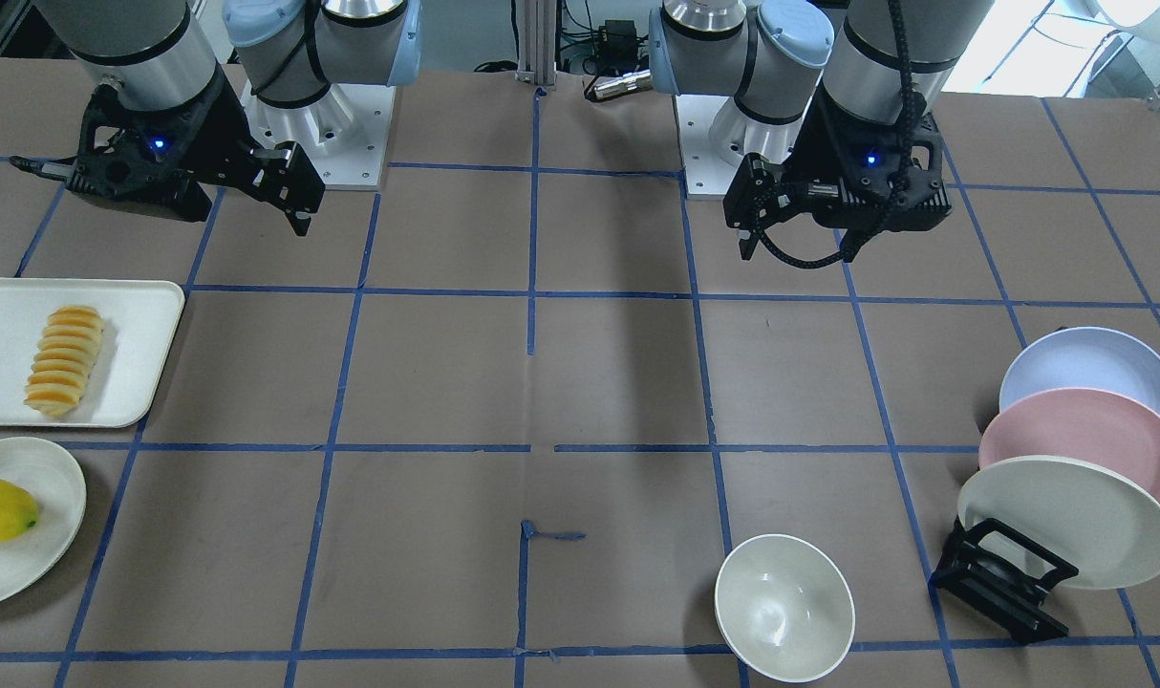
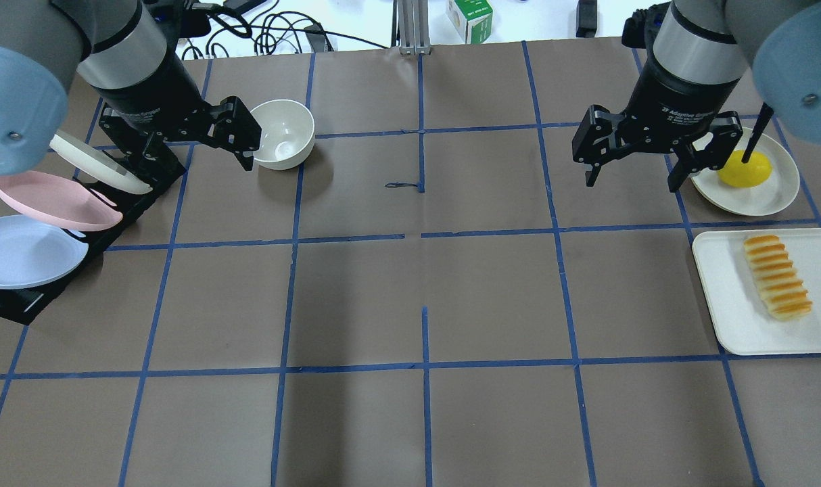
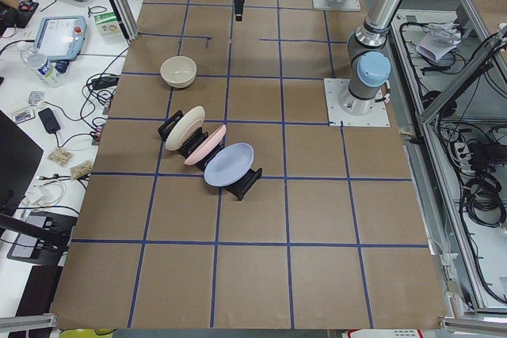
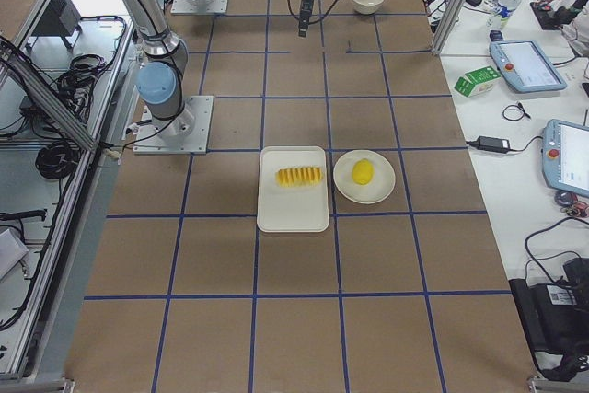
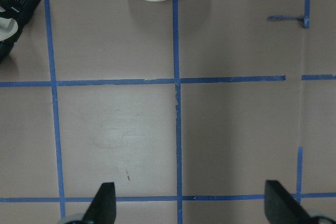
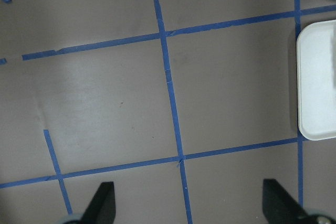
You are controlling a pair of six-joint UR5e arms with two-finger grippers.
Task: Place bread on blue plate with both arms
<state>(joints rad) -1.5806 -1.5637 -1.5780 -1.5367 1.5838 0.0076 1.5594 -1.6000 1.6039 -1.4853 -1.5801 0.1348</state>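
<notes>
Left gripper (image 5: pixel 191 209) hangs with jaws spread wide and empty above the taped table (image 2: pixel 410 304), well back from the white bowl (image 2: pixel 282 133). The right gripper (image 2: pixel 630 184) is likewise spread and empty, well away from the dish (image 2: pixel 755 200) holding the lemon (image 2: pixel 744 168). The bread (image 2: pixel 778 276) lies flat on the white tray (image 2: pixel 721 297) at the robot's right, its long axis running from the robot's side toward the far side, across the tray's shorter width and slightly skewed. The blue plate (image 2: pixel 25 253) leans tilted in the black rack (image 2: pixel 18 304) at the robot's left, nearest the robot, next to the pink plate (image 2: pixel 52 199) and the cream-white plate (image 2: pixel 96 162).
</notes>
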